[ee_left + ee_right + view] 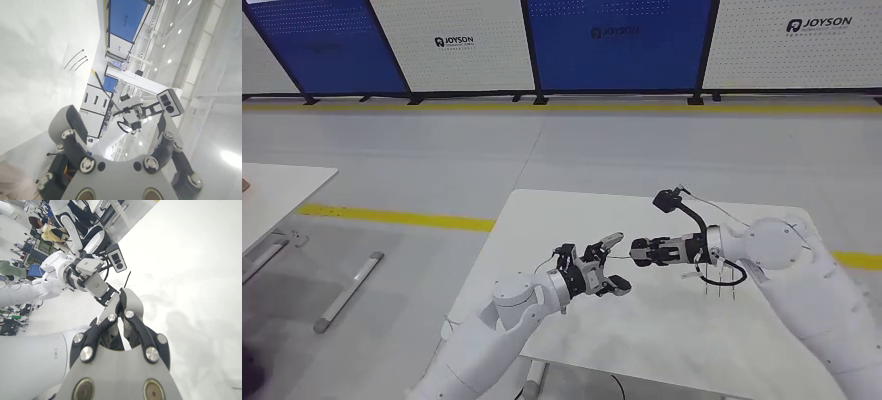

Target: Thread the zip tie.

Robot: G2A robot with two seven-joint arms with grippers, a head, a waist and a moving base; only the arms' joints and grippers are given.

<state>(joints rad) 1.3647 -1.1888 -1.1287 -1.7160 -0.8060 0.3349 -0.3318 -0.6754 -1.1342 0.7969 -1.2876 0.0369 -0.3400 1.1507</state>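
Note:
A black zip tie (128, 278) sticks out from between the fingertips of my right gripper (120, 294), which is shut on it above the white table (662, 330). In the left wrist view the same zip tie (105, 91) points as a long strap from the right gripper (130, 113) towards the camera. My left gripper (116, 111) is open, its two fingers spread wide on either side of the strap's line. In the top view the left gripper (617, 262) faces the right gripper (640, 250) closely, above the middle of the table.
Three spare zip ties (77, 59) (722, 283) lie side by side on the table, close under the right forearm. The table's left edge (492, 240) drops to the grey floor. Blue and white partition panels (622, 45) stand far behind.

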